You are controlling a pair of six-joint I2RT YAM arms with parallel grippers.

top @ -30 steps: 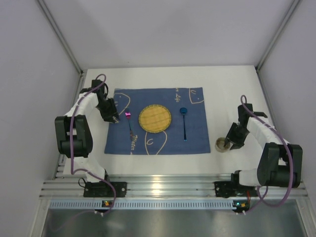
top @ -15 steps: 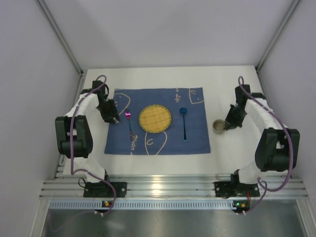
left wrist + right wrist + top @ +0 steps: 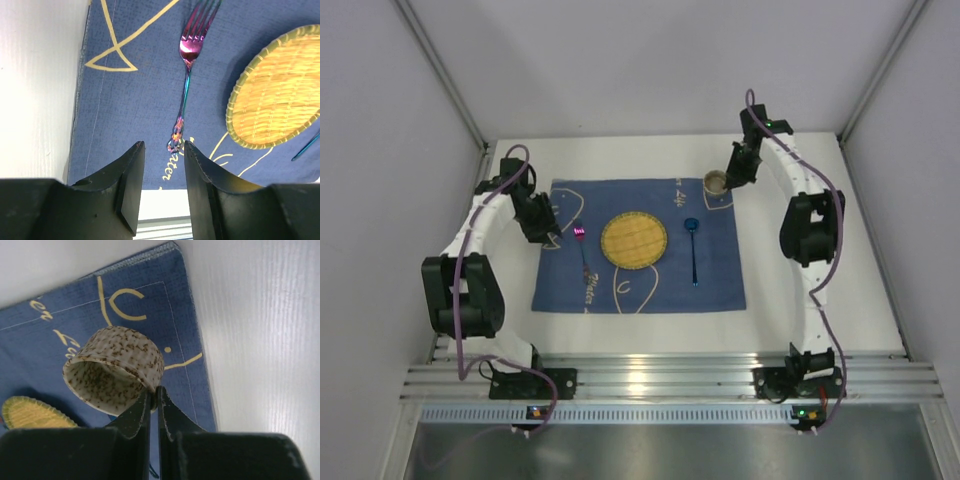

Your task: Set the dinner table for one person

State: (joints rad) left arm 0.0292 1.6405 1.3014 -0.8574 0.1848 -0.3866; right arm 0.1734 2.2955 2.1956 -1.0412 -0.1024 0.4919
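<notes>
On the white dinner table (image 3: 820,270) lies a blue mat (image 3: 720,280) with a woven yellow plate (image 3: 634,240), a pink-purple fork (image 3: 583,255) to its left and a blue spoon (image 3: 693,250) to its right. My right gripper (image 3: 732,178) is shut on the rim of a speckled cup (image 3: 120,365), which hangs tilted over the mat's far right corner (image 3: 180,315). My left gripper (image 3: 164,147) stands open over the mat's left part with nothing between its fingers. The fork's handle end (image 3: 176,140) lies just beyond its tips.
Grey walls close in the table on three sides. An aluminium rail (image 3: 650,380) with both arm bases runs along the near edge. Bare white tabletop (image 3: 260,340) lies right of the mat, and a narrower strip (image 3: 35,90) lies left of it.
The right arm has carried the cup from the table's near right side away and leftward to the mat's far right corner. The left gripper has stayed beside the fork.
</notes>
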